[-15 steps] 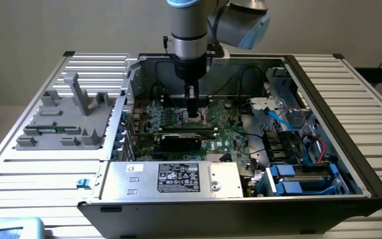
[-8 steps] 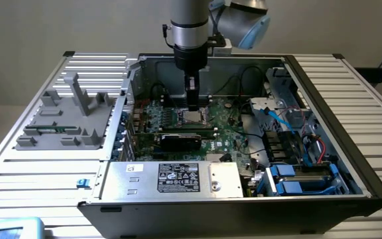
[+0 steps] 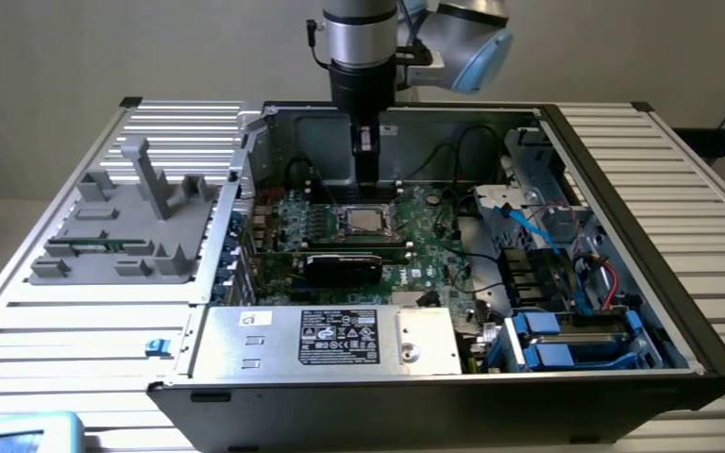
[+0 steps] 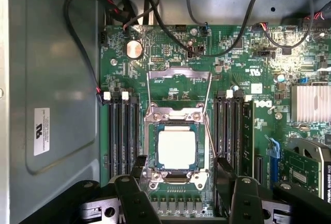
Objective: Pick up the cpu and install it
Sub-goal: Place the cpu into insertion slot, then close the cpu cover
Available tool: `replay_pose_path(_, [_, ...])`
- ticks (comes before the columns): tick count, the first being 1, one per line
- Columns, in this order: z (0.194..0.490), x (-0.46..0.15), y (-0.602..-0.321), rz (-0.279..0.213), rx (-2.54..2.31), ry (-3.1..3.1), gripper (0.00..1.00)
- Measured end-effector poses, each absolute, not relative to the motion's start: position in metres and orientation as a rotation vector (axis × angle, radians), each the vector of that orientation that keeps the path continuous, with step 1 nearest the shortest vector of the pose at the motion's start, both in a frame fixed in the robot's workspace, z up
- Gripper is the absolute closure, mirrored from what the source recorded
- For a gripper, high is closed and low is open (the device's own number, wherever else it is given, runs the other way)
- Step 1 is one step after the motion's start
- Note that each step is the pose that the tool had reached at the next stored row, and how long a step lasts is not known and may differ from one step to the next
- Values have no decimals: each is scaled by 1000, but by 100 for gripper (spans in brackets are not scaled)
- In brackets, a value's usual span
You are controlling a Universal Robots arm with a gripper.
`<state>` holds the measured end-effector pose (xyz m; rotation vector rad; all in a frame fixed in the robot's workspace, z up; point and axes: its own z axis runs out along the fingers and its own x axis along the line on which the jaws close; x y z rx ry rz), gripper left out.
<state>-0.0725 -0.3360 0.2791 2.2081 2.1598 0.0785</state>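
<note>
The cpu, a small square chip with a pale metal top, lies flat inside the motherboard socket. In the exterior view the cpu sits in the middle of the green board inside the open computer case. The socket's metal load plate is swung back off it. My gripper hangs straight above the socket, apart from the chip. In the wrist view the gripper is open, with one black finger on either side of the socket and nothing between them.
A silver box with a white label fills the case's near side. A black card lies just in front of the socket. Memory slots flank it and black cables run behind. A grey fixture stands at the exterior view's left.
</note>
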Motion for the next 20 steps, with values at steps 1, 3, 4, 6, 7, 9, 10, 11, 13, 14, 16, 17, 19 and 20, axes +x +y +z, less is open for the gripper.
replay_pose_path(1, [282,-72,-336,79,2208,2160,36])
replay_pose_path(3, [285,-72,-336,78,2208,2160,36])
replay_pose_path(4, [285,-72,-337,79,2208,2160,36])
replay_pose_path(6, [285,-72,-337,79,2208,2160,36])
replay_pose_path(7, [285,-72,-337,79,2208,2160,36])
replay_pose_path(9, [285,-72,-337,79,2208,2160,36])
replay_pose_path(10, [285,-72,-337,79,2208,2160,36])
replay_pose_path(11, [285,-72,-337,79,2208,2160,36])
replay_pose_path(13, [285,-72,-337,79,2208,2160,36])
replay_pose_path(14, [285,-72,-337,79,2208,2160,36])
replay_pose_path(16, [285,-72,-337,79,2208,2160,36])
replay_pose_path(17, [285,-72,-337,79,2208,2160,36])
replay_pose_path(19, [285,-72,-337,79,2208,2160,38])
replay_pose_path(20, [285,-72,-337,79,2208,2160,45])
